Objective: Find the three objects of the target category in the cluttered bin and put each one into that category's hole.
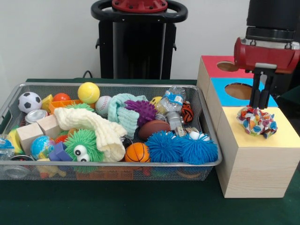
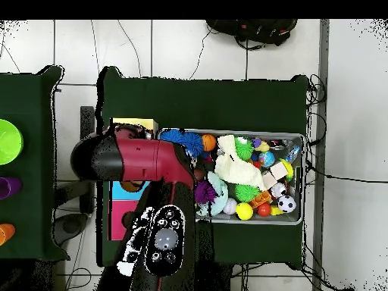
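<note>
The wire bin (image 1: 110, 126) fills the table's (image 1: 117, 206) left and middle. At its right edge, a polka-dot cloth (image 1: 256, 121) sits on the yellow box (image 1: 255, 150), seemingly over the hole. The gripper (image 1: 261, 104) hangs just above it, fingers narrow; whether they grip it, I cannot tell. Next, probably let go and rise clear.

polka-dot cloth (image 1: 256, 121) plugging yellow box's hole, red box's hole (image 1: 228, 66) and blue box's hole (image 1: 239, 90) open

Lab: robot pedestal (image 1: 139, 40), floor cables (image 2: 250, 34), green-clothed table (image 1: 117, 201).
</note>
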Available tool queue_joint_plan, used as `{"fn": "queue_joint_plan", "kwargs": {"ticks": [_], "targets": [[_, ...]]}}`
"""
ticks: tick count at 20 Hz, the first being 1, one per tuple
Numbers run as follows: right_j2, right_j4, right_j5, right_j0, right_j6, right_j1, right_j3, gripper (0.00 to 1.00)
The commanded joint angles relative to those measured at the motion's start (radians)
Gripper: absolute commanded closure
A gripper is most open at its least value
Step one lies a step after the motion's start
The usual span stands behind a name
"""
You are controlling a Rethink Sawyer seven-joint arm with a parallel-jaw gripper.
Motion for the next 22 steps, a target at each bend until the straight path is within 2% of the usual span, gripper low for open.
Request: {"fn": "queue_joint_plan", "kwargs": {"ticks": [1,5,11,16,22], "targets": [[0.035,-0.009,-0.051,-0.001,0.196,0.066,0.171,1.00],[0.031,-0.005,-0.069,0.019,0.208,0.078,0.185,1.00],[0.016,-0.011,-0.145,0.062,0.235,0.077,0.251,1.00],[0.019,-0.021,-0.259,0.075,0.240,0.098,0.307,1.00],[0.019,-0.002,-0.390,0.079,0.250,0.145,0.339,1.00]]}}
